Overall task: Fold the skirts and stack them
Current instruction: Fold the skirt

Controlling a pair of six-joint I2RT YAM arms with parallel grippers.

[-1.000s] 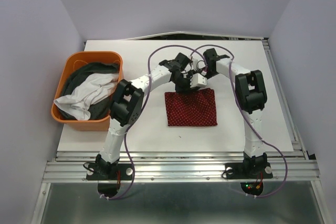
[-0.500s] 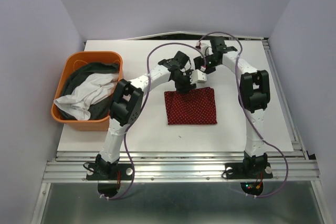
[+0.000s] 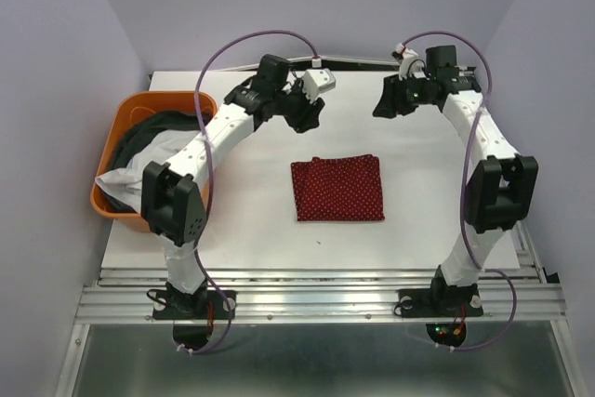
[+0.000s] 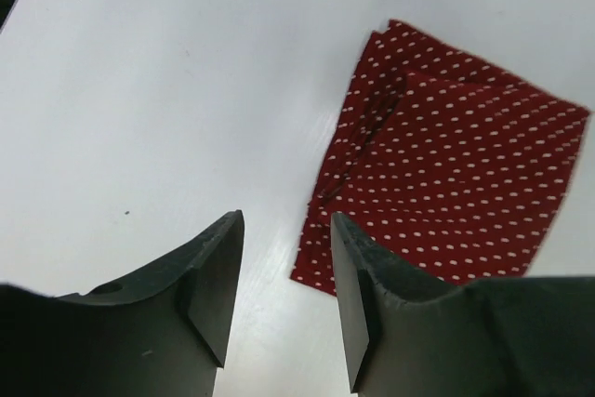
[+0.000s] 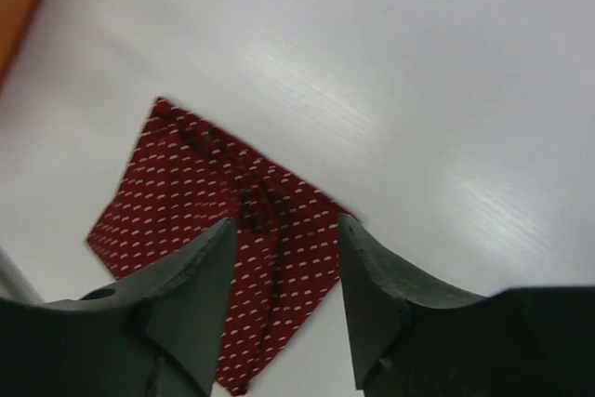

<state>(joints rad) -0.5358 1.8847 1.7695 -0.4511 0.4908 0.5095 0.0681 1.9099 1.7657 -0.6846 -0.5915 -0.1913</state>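
The red skirt with tiny white dots (image 3: pixel 337 189) lies folded into a flat rectangle at the middle of the table, also seen in the left wrist view (image 4: pixel 456 174) and in the right wrist view (image 5: pixel 223 220). Both grippers hover above the table behind it, apart from the cloth. My left gripper (image 3: pixel 309 115) (image 4: pixel 286 220) is open and empty. So is my right gripper (image 3: pixel 382 105) (image 5: pixel 285 222). The white skirt (image 3: pixel 130 179) and the dark grey skirt (image 3: pixel 158 127) lie bunched together in the orange basket (image 3: pixel 158 99) at the left.
The orange basket stands at the table's left edge, with the left arm's elbow (image 3: pixel 172 206) over its near corner. Purple cables (image 3: pixel 232 48) loop above both arms. Bare white table (image 3: pixel 418 211) surrounds the folded skirt.
Both arms have risen and drawn back from the red skirt's far edge, left going left, right going right. The left gripper has opened and let go of the cloth.
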